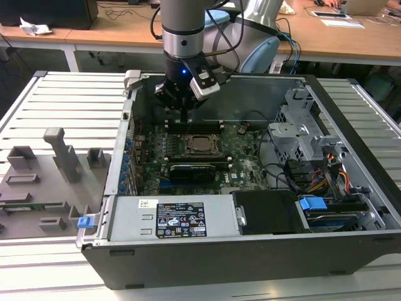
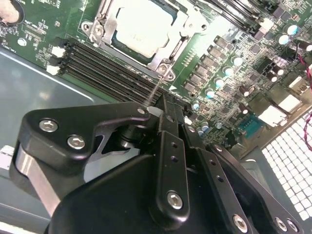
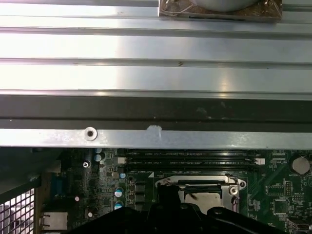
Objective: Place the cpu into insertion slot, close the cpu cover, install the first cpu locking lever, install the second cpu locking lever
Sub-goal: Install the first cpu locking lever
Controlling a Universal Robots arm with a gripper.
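One arm reaches down into an open computer case (image 1: 219, 260) lying on a slatted metal table (image 1: 69, 94) in the exterior view. Its hand (image 1: 183, 118) hangs at the far edge of the insertion slot (image 1: 187, 143), its tips narrowed to a single point. The cpu (image 1: 202, 143) lies flat in the slot, silver top up. A long black expansion card (image 1: 194, 168) lies just on the near side of the slot, with a labelled power supply (image 1: 178, 219) nearer yet. A drive cage (image 1: 301, 125) sits well off to the exterior view's right of the slot. Grey fixtures (image 1: 56, 157) stand on the table well off to the exterior view's left of it.

The second wrist view adds detail that the wider look cannot resolve. The cpu cover (image 2: 157, 56) lies down around the cpu (image 2: 141, 22), its window framing the metal top. A thin wire locking lever (image 2: 157, 87) runs from one corner of the slot, across the memory slots (image 2: 97, 61), to the hand's tips. There the fingers (image 2: 168, 141) are drawn together. Whether they pinch the lever's end I cannot tell.

The first wrist view looks across the slot from the opposite side. The table's slats and the case's dark wall (image 3: 146, 109) lie beyond the slot. The memory slots (image 3: 190, 157) run between that wall and the slot. The hand's black body overlaps the near part of the cpu (image 3: 204, 199).
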